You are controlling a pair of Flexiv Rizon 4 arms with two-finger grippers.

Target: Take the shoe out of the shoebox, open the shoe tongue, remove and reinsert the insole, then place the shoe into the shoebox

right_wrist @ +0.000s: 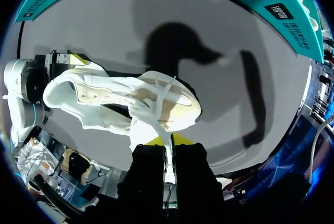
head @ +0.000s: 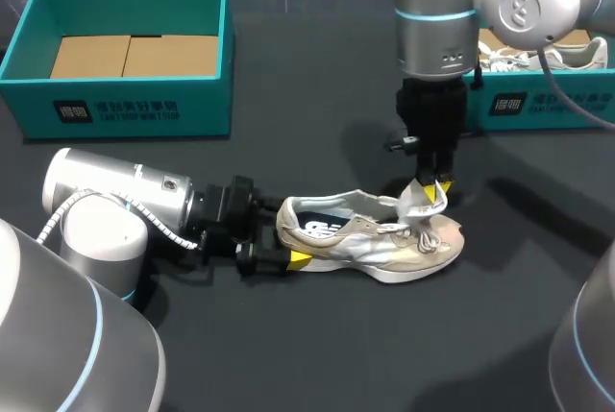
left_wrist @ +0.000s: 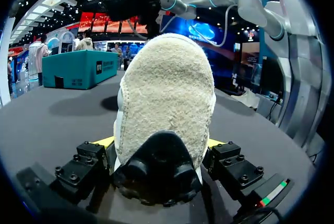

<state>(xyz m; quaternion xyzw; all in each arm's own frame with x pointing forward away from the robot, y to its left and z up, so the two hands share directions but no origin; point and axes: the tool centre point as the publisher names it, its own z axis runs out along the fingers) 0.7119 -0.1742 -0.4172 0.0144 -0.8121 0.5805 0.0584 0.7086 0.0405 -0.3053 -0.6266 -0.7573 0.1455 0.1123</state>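
A beige and white shoe stands on its sole on the dark table, toe to the right. My left gripper comes in low from the left with the heel between its widely spread fingers. In the left wrist view the yellow tips press both sides of the heel, so the gripper is shut on the shoe. My right gripper hangs straight down over the shoe's front, shut on the tongue, which is pulled up. In the right wrist view the white tongue runs up between the closed fingers.
A teal shoebox with cardboard in its bottom stands open at the back left. A second teal box holding another white shoe stands at the back right, behind my right arm. Bare dark tabletop lies in front of the shoe.
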